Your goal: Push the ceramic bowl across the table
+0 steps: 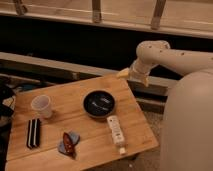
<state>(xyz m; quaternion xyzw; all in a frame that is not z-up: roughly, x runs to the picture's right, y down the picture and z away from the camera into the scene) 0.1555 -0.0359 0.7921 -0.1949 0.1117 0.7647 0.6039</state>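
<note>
The ceramic bowl [99,103] is black, glossy and shallow, with pale glints inside. It sits upright on the wooden table [90,150], right of the table's middle. My gripper [125,74] is at the end of the white arm [160,54], above the table's far right corner. It is behind the bowl, a little to its right, and apart from it.
A small white cup [41,106] stands at the left. A black flat object with a pale stripe [33,133] lies near the front left. A red and blue packet [68,143] lies at the front. A white bottle-like object [116,131] lies just in front of the bowl. My white body [187,125] fills the right side.
</note>
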